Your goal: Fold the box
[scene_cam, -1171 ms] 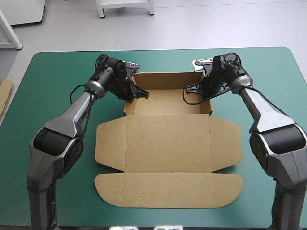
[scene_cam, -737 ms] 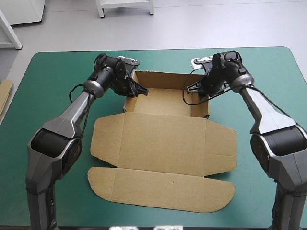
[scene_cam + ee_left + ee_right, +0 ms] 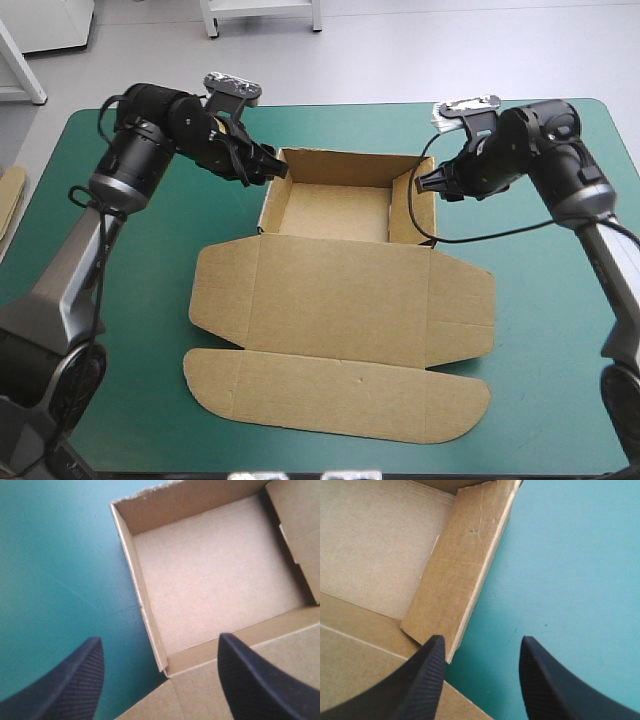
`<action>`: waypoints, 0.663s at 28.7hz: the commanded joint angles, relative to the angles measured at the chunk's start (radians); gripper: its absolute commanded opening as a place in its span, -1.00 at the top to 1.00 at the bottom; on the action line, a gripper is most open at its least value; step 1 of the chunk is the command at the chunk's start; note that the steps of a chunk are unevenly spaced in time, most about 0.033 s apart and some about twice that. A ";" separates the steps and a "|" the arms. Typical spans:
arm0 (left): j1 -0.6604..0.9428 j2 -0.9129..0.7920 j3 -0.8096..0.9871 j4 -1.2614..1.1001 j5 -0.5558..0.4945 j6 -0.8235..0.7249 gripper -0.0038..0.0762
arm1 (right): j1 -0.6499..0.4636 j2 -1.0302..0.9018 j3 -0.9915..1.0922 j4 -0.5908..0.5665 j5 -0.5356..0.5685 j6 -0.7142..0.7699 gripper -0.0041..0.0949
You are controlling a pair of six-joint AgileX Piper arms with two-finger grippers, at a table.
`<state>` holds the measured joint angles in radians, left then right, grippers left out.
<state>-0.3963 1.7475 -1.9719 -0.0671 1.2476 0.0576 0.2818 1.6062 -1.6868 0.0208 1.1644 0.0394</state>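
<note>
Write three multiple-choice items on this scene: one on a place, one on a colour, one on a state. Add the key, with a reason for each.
1. Where is the box's tray?
A. Between the left hand and the right hand, toward the table's far edge
B. At the table's near edge
C. Hanging off the table's left edge

2. What colour is the table's cover?
A. Grey
B. Teal-green
C. Red

3. How is the left hand?
A. Shut on the box
B. Shut on nothing
C. Open

Key:
1 A: the high view shows the tray between the two hands, with the lid flat on the near side.
2 B: the bare cover around the box is teal-green.
3 C: in the left wrist view its fingers stand apart, with nothing gripped.
</note>
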 commanded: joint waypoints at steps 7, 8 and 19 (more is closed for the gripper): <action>-0.005 -0.372 0.256 -0.025 0.012 0.013 -0.25 | 0.002 -0.201 0.171 0.009 -0.182 0.015 0.02; -0.005 -0.420 0.320 -0.025 -0.005 0.008 -0.25 | 0.002 -0.201 0.171 0.009 -0.182 0.015 0.02; -0.005 -0.838 0.777 0.011 -0.094 -0.042 -0.20 | 0.002 -0.191 0.171 0.005 -0.219 0.018 0.01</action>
<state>-0.3963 0.9868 -1.2382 -0.0599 1.2067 0.0299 0.2818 1.4448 -1.4927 0.0285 1.0006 0.0563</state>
